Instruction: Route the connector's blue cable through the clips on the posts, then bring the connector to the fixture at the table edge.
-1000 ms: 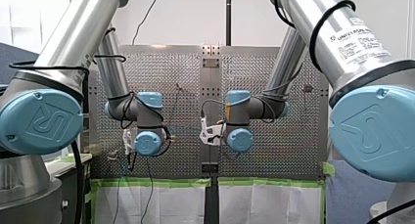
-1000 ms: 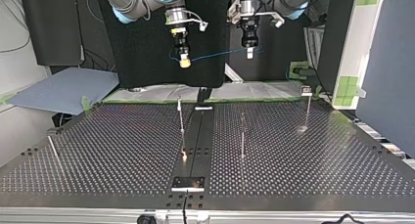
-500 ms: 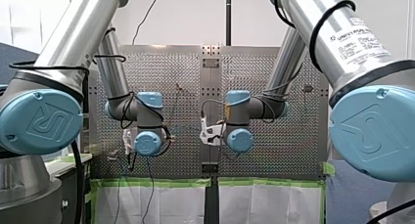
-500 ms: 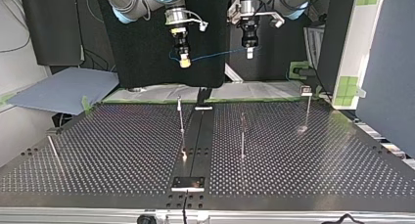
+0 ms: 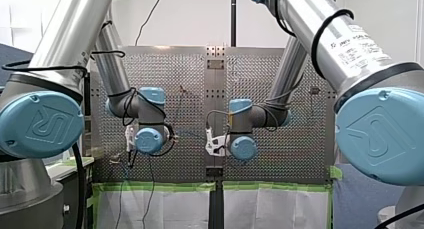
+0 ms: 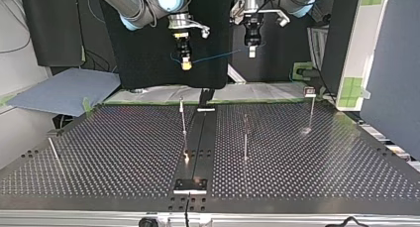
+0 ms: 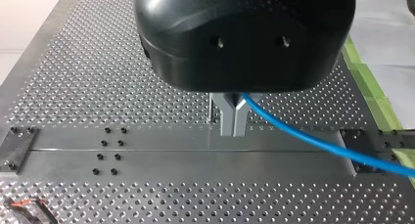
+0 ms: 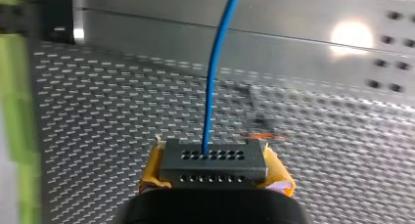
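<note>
1. Both arms have shifted a little since half a second ago. In the front view my left arm [image 5: 149, 140] has its wrist slightly higher up the view, and my right arm [image 5: 243, 148] has its wrist slightly lower.
2. In the top view my right gripper [image 6: 185, 63] and my left gripper [image 6: 252, 51] hang side by side, well above the table [image 6: 307, 177].
3. My right gripper clamps the connector [image 8: 214, 161] between its yellow pads [image 8: 152, 172]. The connector's long axis runs from pad to pad, across the gripper, and its holed face points ahead, down toward the table.
4. The blue cable [image 8: 214, 82] leaves that face straight ahead, then runs across to my left gripper (the top view shows a shallow sag).
5. My left gripper's metal fingers [image 7: 226, 116] are pinched shut on the cable, which comes out to one side.
6. Four thin posts [image 6: 244, 138] stand upright on the table, well below the cable (their clips are too small to make out).
</note>
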